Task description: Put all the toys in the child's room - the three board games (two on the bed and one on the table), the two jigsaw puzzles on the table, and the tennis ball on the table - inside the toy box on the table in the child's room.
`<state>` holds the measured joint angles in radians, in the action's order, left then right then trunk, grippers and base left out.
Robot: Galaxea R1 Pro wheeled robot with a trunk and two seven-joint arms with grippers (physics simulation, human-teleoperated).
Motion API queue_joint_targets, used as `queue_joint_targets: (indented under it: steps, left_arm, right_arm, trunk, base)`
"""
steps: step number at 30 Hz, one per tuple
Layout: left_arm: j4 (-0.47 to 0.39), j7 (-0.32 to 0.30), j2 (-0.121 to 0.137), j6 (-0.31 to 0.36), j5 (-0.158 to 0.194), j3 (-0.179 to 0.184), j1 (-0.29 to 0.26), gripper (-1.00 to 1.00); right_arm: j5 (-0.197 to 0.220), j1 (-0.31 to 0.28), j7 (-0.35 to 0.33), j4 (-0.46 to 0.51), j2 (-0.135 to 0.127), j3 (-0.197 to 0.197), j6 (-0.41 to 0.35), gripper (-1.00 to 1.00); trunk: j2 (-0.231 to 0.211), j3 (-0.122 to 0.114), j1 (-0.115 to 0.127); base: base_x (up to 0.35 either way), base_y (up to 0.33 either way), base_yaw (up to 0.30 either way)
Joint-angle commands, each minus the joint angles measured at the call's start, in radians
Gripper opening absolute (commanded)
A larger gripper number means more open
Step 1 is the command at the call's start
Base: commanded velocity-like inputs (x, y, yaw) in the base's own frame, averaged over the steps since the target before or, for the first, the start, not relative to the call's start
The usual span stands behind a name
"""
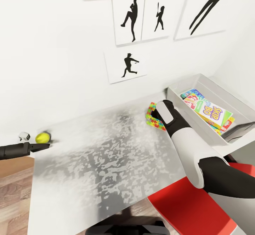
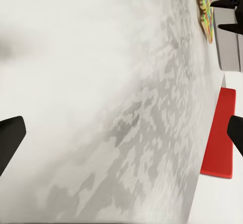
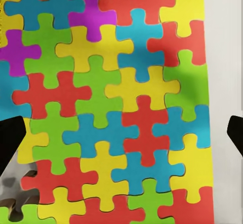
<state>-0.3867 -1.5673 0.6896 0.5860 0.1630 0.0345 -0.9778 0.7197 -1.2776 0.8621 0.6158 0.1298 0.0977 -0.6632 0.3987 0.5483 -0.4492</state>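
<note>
Fingertips of my right gripper (image 3: 121,133) sit spread wide in the right wrist view, dark tips at the far edges with nothing between them, released over the jigsaw puzzles (image 3: 116,102). In the head view that gripper (image 1: 153,116) is mostly hidden behind its own wrist, hovering at the puzzles (image 1: 153,119), which lie on the table (image 1: 106,157) just beside the toy box (image 1: 244,107), at about nine o'clock from it.

I judge the tiles thin, light and stiff, lying flat, so a top-down pinch has little to bite on. I'd take the upper tile by an edge, where one corner seems to overhang, or slide it toward the table rim first. The glossy face may slip.

Inside the box a Skip-Bo board game (image 1: 212,113) already rests on other colourful boxes.

My left gripper (image 1: 43,145) also stands open, empty, its tips just at six o'clock of the tennis ball (image 1: 42,137), near but apparently not touching. The ball is light and will roll if nudged; I'd close across its middle.
</note>
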Motion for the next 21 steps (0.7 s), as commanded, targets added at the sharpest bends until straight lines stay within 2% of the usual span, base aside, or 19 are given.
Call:
queue_joint_targets:
  steps: [1,21]
  left_arm:
    - [0.000,-0.004,0.001,0.011,0.003,0.004,-0.001,1.00]
    - [0.000,-0.004,0.001,0.011,0.001,0.004,-0.001,1.00]
  right_arm:
    - [0.023,0.000,0.008,-0.019,-0.001,0.004,-0.004,1.00]
    - [0.021,-0.002,0.005,-0.019,-0.004,0.004,0.000,1.00]
  trunk:
    - [0.001,0.002,-0.001]
    - [0.001,0.002,-0.001]
  base:
    - [0.000,0.040,0.000]
    - [-0.011,0.024,0.000]
